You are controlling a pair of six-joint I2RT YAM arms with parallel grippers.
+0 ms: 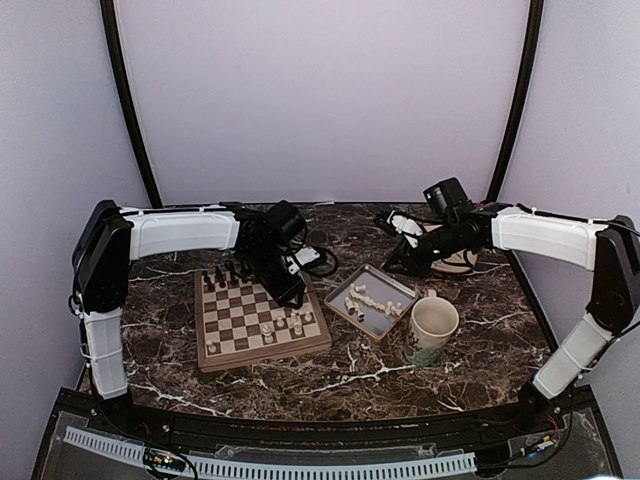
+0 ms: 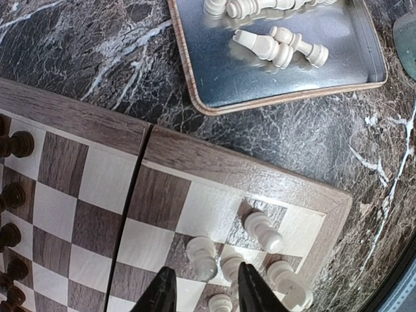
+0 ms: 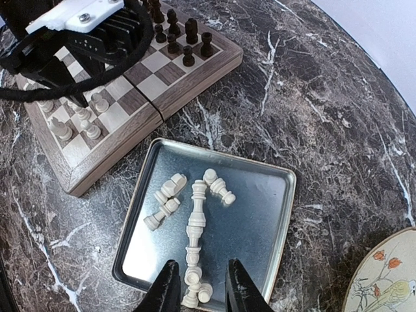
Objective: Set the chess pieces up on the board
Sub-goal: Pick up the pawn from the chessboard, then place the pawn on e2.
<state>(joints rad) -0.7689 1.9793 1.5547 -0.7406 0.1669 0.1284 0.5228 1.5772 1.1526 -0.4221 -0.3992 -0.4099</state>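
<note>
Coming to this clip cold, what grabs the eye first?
The chessboard sits centre-left, dark pieces lining its far edge, a few standing white pieces at its near right corner under the left gripper. Beside it, toppled white pieces litter a metal tray below the right gripper. A mug stands beside the tray.

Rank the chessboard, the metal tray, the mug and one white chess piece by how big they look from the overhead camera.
Largest to smallest in the overhead view:
1. chessboard
2. metal tray
3. mug
4. white chess piece
The tray lies slightly farther back than the mug, yet looks wider.
</note>
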